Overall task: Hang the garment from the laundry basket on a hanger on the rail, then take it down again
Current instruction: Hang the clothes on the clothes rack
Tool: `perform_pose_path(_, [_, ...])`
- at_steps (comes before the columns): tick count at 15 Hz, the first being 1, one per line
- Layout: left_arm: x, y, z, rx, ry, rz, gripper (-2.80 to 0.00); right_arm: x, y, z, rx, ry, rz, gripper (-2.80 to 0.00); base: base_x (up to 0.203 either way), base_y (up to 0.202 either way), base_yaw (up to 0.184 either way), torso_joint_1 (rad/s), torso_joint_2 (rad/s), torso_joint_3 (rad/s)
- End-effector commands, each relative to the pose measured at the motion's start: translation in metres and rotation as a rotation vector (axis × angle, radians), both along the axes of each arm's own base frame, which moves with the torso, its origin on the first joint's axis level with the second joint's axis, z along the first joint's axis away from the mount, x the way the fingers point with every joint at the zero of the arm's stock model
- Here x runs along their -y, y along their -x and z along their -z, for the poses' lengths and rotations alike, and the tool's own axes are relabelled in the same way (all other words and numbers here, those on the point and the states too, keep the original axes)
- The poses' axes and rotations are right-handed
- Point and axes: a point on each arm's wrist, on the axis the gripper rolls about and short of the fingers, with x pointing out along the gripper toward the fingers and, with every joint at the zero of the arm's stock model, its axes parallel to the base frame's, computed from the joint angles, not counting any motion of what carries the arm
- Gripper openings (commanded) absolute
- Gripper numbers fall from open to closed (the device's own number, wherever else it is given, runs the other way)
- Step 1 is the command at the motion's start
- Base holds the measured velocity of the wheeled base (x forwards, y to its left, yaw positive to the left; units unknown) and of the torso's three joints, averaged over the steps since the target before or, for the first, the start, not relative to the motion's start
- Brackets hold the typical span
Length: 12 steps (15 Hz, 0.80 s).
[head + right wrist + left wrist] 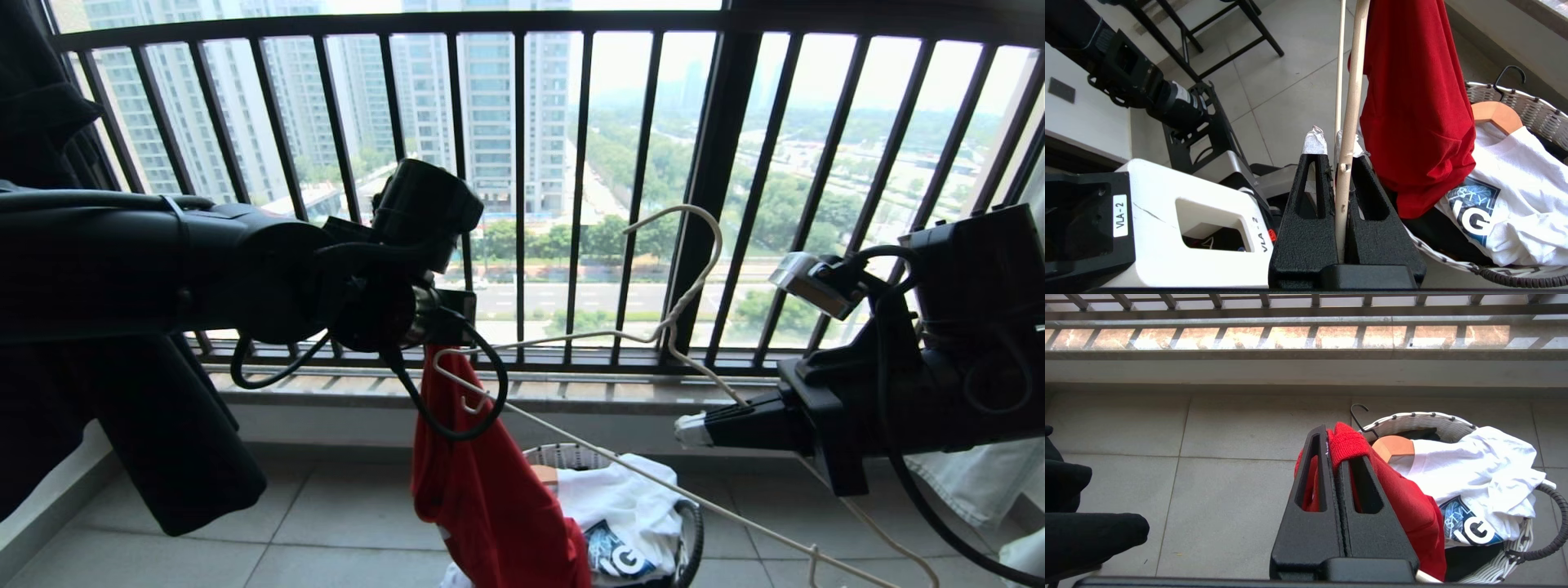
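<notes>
Left pincer [1333,443] clenched on a bunched fold of the red shirt [486,490], holding it up in front of the black railing [522,163]; the shirt hangs straight down from the grip, lower end dropping past the basket [571,456] edge

Right pincer [1336,143] clenched on the wire of the hanger [678,318], taped fingertips [1314,141] pinching one arm of it below the twisted neck. Hanger is tilted, hook up against the railing, one end reaching across to the shirt beside the left pincer, other end running down toward the floor on the right

Hanger end touches or overlaps the shirt fabric at the top, can't tell whether it's inside the neck opening

Basket sits on the tiled floor below both arms, holding a white shirt [1478,473] with dark-blue print and a wooden hanger [1496,116] with black hook. Rail not in view
</notes>
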Motion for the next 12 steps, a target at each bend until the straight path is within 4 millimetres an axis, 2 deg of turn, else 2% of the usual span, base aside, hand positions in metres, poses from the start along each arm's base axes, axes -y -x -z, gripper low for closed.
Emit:
perform_pose_path(1, [-0.001,0.002,-0.003,0.006,0.003,-0.002,-2.8,-0.004,-0.009,0.001,-0.026,-0.035,0.026,-2.8,0.0,0.0,0.0,0.0,0.0,0.0])
perform_pose_path(5, [0.003,0.009,-0.006,0.015,0.015,0.019,-2.8,-0.005,-0.012,0.005,-0.043,-0.033,0.027,-2.8,0.0,0.0,0.0,0.0,0.0,0.0])
perform_pose_path(12, [0.0,0.014,-0.013,0.028,0.023,0.02,-2.8,-0.006,-0.019,0.008,-0.041,-0.006,0.074,-2.8,0.0,0.0,0.0,0.0,0.0,0.0])
